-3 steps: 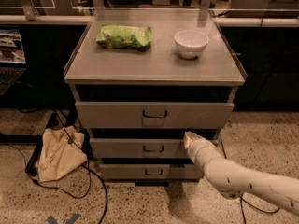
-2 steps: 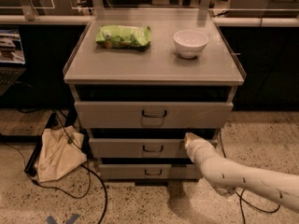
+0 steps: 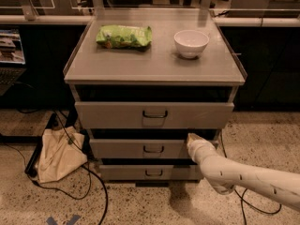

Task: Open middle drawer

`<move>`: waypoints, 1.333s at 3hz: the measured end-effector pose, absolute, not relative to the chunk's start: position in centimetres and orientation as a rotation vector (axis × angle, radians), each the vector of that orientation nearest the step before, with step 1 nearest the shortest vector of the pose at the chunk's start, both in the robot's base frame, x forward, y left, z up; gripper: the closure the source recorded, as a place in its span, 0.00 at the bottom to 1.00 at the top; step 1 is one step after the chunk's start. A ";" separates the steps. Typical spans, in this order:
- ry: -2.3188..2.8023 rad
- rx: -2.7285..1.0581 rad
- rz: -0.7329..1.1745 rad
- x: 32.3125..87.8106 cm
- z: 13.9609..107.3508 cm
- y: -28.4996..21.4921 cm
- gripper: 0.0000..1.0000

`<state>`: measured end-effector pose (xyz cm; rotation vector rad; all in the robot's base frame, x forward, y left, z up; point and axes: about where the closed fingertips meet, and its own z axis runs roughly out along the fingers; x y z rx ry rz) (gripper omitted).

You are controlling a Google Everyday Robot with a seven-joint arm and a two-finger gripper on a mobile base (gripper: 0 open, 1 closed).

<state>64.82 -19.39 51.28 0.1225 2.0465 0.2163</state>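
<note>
The gripper [image 3: 193, 139] is sitting at the top right edge of the middle drawer [image 3: 123, 149]; I cannot tell if it is gripping.

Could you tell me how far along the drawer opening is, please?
Done: the approach; the gripper sits at the right end of the middle drawer, on its front's top edge, away from the handle. In hand: engaging that edge. Left: the pull; the drawer does not look drawn out yet.
</note>
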 end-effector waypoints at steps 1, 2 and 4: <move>2.053 0.077 0.206 66.2 50.8 -18.9 1.00; 2.078 -0.009 0.164 68.9 49.8 -18.5 1.00; 2.110 -0.033 0.147 69.3 48.6 -18.1 1.00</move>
